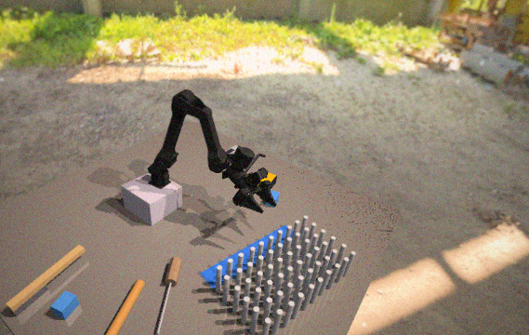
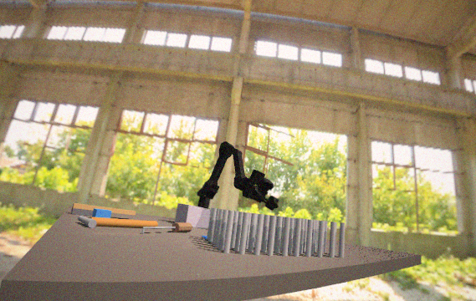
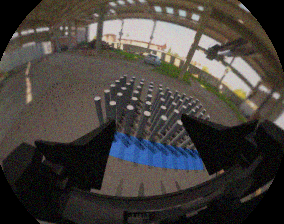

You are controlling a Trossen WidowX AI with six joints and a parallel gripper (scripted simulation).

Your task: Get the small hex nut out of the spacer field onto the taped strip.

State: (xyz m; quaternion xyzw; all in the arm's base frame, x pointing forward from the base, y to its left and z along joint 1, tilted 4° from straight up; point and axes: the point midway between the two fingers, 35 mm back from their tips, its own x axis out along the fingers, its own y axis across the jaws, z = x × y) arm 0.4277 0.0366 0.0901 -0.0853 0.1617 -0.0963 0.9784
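My gripper (image 1: 268,208) (image 2: 272,204) (image 3: 149,120) is open and empty, raised behind the strip side of the spacer field. The grey metal spacers (image 1: 218,279) (image 2: 243,234) (image 3: 98,110) stand upright in close rows. The blue taped strip (image 1: 209,274) (image 3: 158,157) runs along their near side in the wrist view. No nut can be made out on the strip or between the spacers. A tool with a brown handle (image 1: 175,270) (image 2: 183,227) and a thin metal shaft, bent at its tip, lies on the table beside the field.
An orange-handled tool (image 1: 126,302) (image 2: 125,222) with a grey head, a wooden bar (image 1: 46,280) (image 2: 112,210) and a blue block (image 1: 65,304) (image 2: 102,213) lie beyond the hooked tool. A yellow block (image 1: 270,177), another blue block (image 1: 275,197) and a dark bent rod (image 1: 258,154) show behind the gripper.
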